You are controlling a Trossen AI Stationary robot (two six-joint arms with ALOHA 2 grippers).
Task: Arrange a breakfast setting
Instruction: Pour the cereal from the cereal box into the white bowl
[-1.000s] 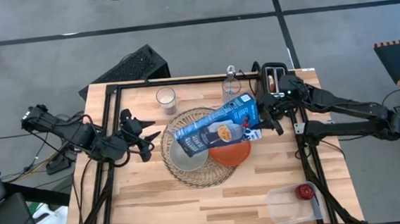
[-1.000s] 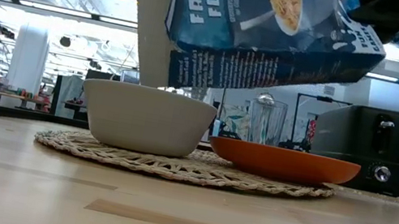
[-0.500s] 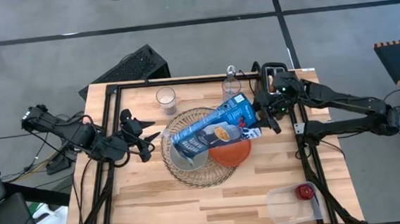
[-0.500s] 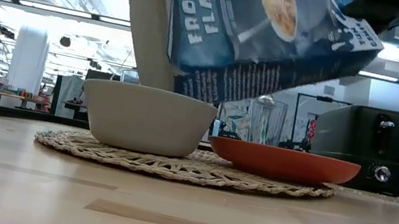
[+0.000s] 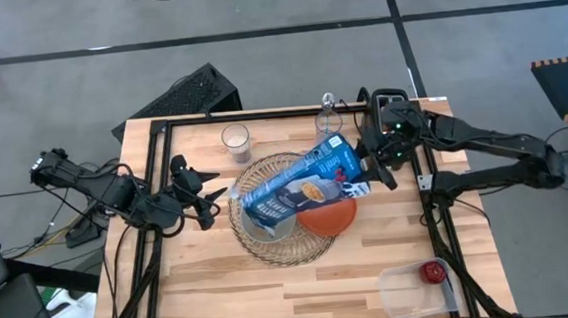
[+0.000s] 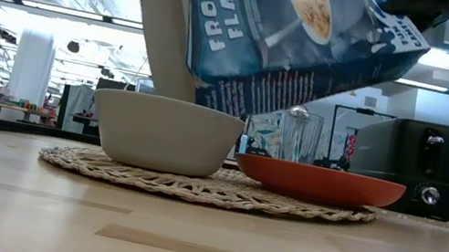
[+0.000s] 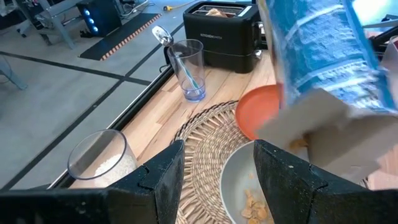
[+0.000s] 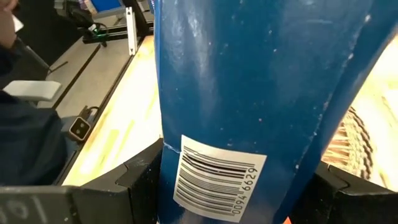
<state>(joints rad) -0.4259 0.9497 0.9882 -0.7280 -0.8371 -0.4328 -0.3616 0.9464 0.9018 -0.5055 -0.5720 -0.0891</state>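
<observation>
One right claw (image 5: pixel 373 165) is clamping the blue-and-white cardboard cereal box (image 5: pixel 301 182) by its base, tipping it over the pale grey bowl (image 6: pixel 166 133); light, crushable, so gripping narrow sides seems wise.

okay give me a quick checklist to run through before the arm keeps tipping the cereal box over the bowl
1. Right end effector gripping the cereal box: ok, fingers flank the box in the right wrist view.
2. Box's open end over the bowl: ok.
3. Cereal landing in the bowl: ok, a few flakes show inside in the left wrist view.
4. Bowl seated on the woven mat: ok.
5. Orange plate clear of the pour: cannot tell, the box hangs partly over it.
6. Left end effector clear, beside the mat: ok.
</observation>
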